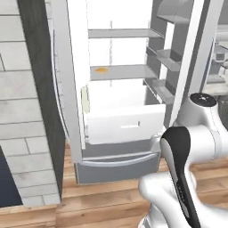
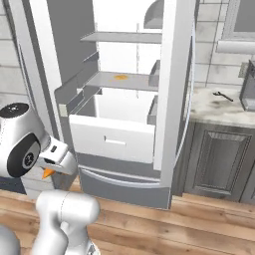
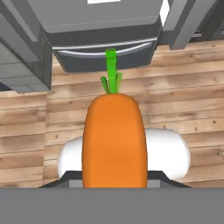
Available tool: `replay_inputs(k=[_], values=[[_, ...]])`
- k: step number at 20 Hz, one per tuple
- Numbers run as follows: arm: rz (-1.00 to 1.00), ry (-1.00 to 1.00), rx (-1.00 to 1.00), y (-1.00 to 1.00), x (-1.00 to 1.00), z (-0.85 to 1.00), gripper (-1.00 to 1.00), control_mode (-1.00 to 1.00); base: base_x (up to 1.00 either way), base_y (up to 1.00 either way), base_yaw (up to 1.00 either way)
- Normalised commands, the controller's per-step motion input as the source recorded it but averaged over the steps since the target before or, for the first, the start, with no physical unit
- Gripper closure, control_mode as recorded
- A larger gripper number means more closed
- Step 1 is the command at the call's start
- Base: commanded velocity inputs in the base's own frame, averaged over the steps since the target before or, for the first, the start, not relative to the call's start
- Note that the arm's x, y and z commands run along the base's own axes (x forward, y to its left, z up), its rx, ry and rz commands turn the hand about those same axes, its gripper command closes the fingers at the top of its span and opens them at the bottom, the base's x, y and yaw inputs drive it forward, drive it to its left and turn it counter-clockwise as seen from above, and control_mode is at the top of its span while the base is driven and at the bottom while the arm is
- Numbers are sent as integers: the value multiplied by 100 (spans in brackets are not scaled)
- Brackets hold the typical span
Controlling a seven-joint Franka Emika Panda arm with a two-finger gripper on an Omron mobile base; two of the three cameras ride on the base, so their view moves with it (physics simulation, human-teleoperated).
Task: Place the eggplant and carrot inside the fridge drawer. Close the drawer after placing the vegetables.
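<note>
Clamped shut on the carrot [image 3: 113, 140], stem pointing ahead of gripper [image 2: 50, 167], kept well above floor for carrying up to pulled-out fridge drawer [image 2: 112, 137] ahead.

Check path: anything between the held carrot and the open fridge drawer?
Nothing visible. The claw holds the carrot well above the floor, in front of the fridge; the drawer is pulled out with its top open, only bare floor between.

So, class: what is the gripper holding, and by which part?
The gripper holds the carrot, gripped around its body, with the green stem end free.
</note>
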Motion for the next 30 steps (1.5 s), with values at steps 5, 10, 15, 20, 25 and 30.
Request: replay_inputs(k=[5,10,15,20,25,30], values=[[0,0,0,0,0,0,100,100,50,3,-4],[0,0,0,0,0,0,100,100,36,-4,-2],[0,0,0,0,0,0,100,100,46,0,-1],[0,0,0,0,0,0,100,100,34,0,0],[0,0,0,0,0,0,100,100,32,3,0],[0,0,0,0,0,0,100,100,35,11,0]])
